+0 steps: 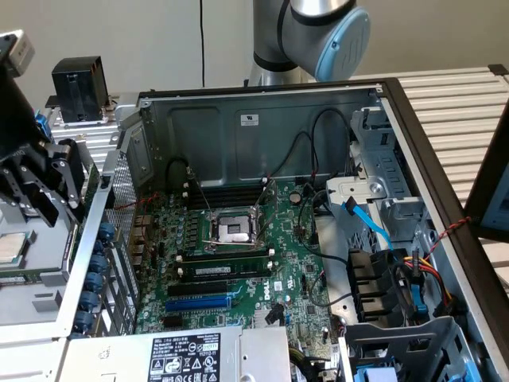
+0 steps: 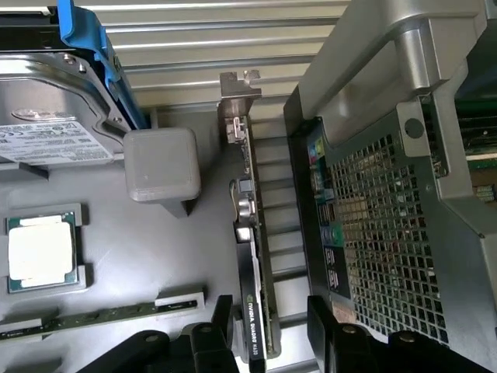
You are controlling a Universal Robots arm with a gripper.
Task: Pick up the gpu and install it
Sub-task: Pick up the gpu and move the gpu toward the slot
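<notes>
black and low at the exterior view's left, the hand (image 1: 48, 187) hangs outside the open computer case (image 1: 262, 119), above a cpu (image 1: 8, 247); the motherboard (image 1: 238, 263) inside shows an empty blue slot (image 1: 199, 302).

in the wrist view the gpu (image 2: 250, 256) stands on edge just beside the case wall. its long axis runs straight away from the hand (image 2: 268, 315), with the silver bracket (image 2: 237, 97) at the far end. the fingers (image 2: 322, 326) are spread wide and straddle the card's near end without clamping it: one sits just beside the shroud, the other apart.
</notes>
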